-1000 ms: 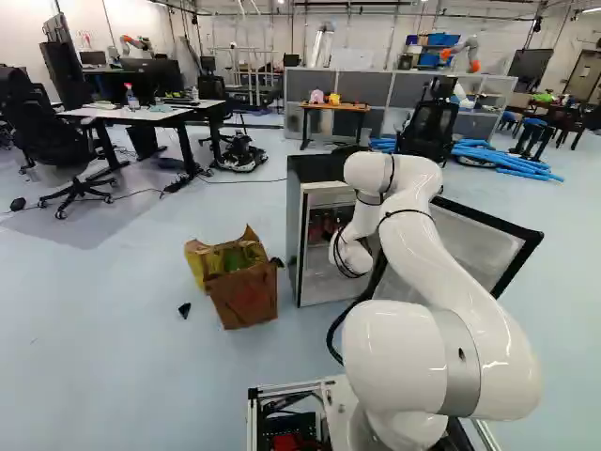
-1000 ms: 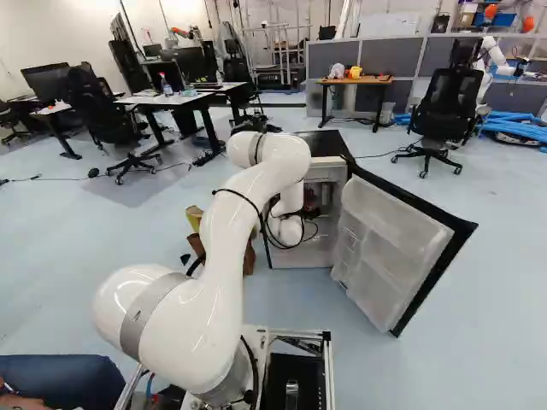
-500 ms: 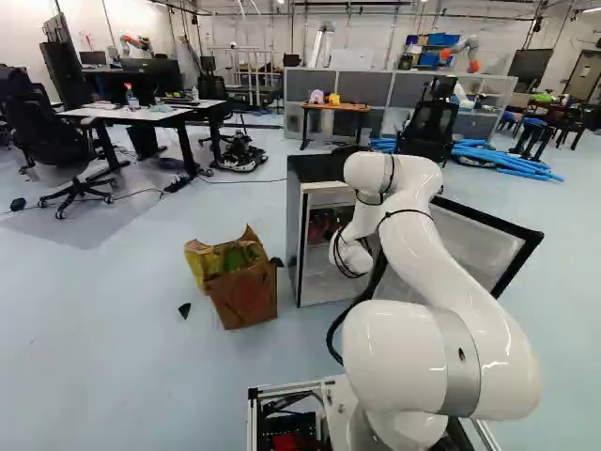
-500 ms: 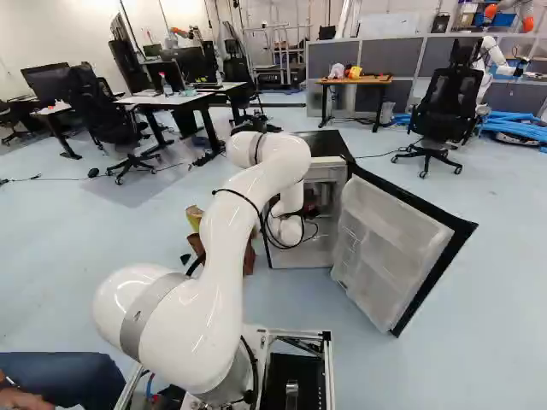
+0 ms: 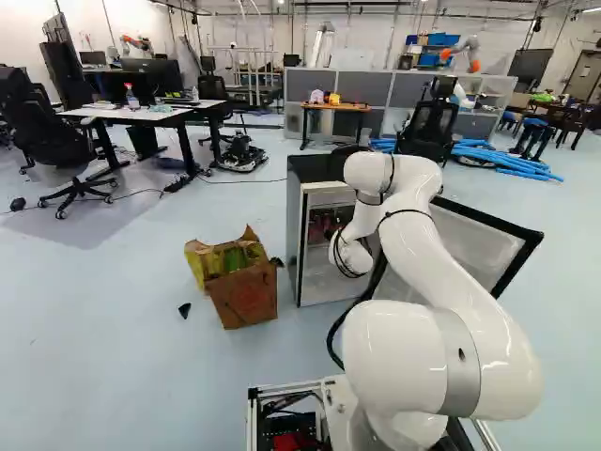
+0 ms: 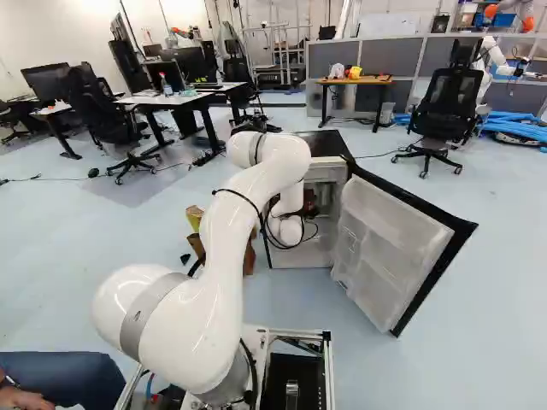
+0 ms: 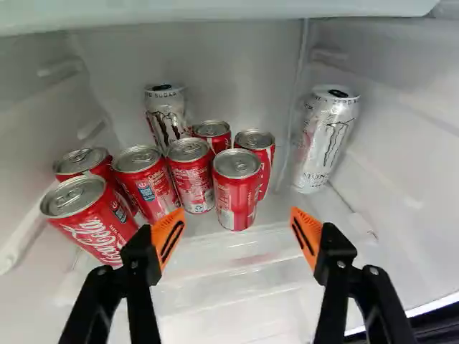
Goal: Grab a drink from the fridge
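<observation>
- Wrist view: our gripper points into the fridge, and we have its jaws wide apart, an orange pad on each
- Ahead of the jaws we count seven red cans and a tall white can in one cluster, all upright, toward one back corner of the fridge
- That tall one stands behind the red ones, close to the back wall; a second white can is upright at the other back corner, well apart from the cluster
- One jaw overlaps the nearest red can in our sight, and we cannot tell whether they touch
- We cannot tell if the surface under the cans is a shelf or the fridge bottom
- In the left base view our arm arches into the fridge, whose side edge faces a brown paper bag on the floor
- The right base view shows us the fridge door swung wide open, its inner racks facing us
- Farther back in the left base view we see a desk with a spray bottle, and a wooden table by the grey partitions
- Another robot rises behind a black chair in the right base view
</observation>
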